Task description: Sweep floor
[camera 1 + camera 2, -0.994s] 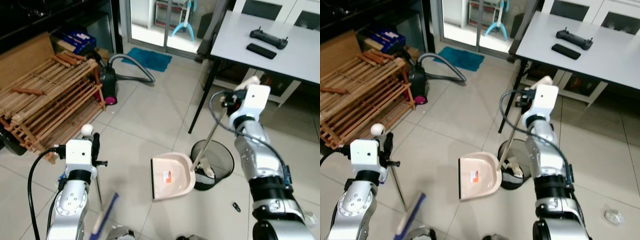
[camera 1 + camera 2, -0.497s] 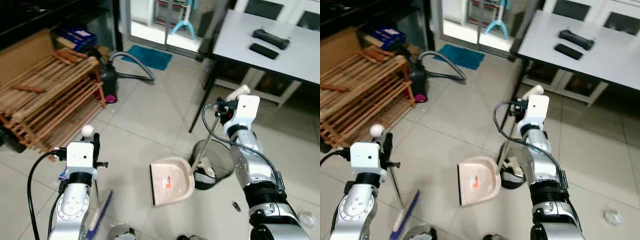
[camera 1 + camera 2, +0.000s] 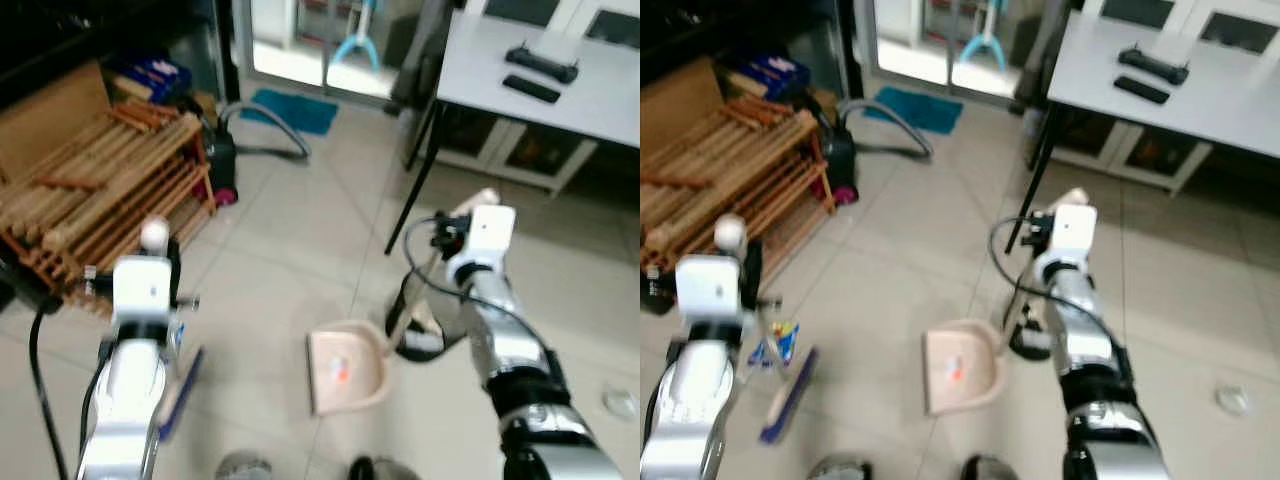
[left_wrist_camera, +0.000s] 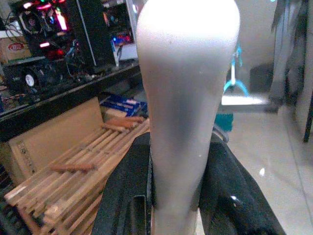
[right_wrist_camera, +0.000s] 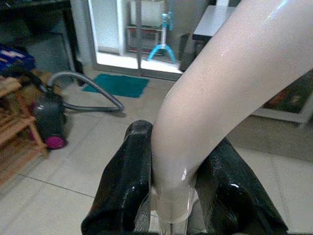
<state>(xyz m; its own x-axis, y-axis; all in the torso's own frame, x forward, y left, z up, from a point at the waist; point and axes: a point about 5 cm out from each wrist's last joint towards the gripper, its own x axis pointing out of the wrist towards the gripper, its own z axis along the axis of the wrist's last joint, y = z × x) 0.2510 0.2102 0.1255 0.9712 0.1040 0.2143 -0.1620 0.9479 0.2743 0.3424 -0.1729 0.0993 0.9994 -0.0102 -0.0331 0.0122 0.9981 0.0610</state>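
Note:
My left gripper (image 4: 178, 196) is shut on the white handle of a broom (image 4: 188, 88). The handle's round top (image 3: 153, 235) stands above my left wrist, and the blue broom head (image 3: 178, 395) rests on the tiles beside that arm. My right gripper (image 5: 176, 181) is shut on the pale handle (image 5: 215, 93) of a pink dustpan (image 3: 345, 368). The pan lies on the floor in front of me, its long handle slanting up to my right gripper (image 3: 447, 232).
A black mesh bin (image 3: 420, 318) stands right behind the dustpan by a table leg (image 3: 412, 175). A wooden rack (image 3: 100, 190) and a vacuum cleaner (image 3: 222, 160) are on the left. A grey table (image 3: 545, 85) is at the back right. A crumpled scrap (image 3: 620, 400) lies far right.
The whole picture has shifted and blurred, so the camera has moved. The broom head now lies further left beside my left arm. Both grips are unchanged.

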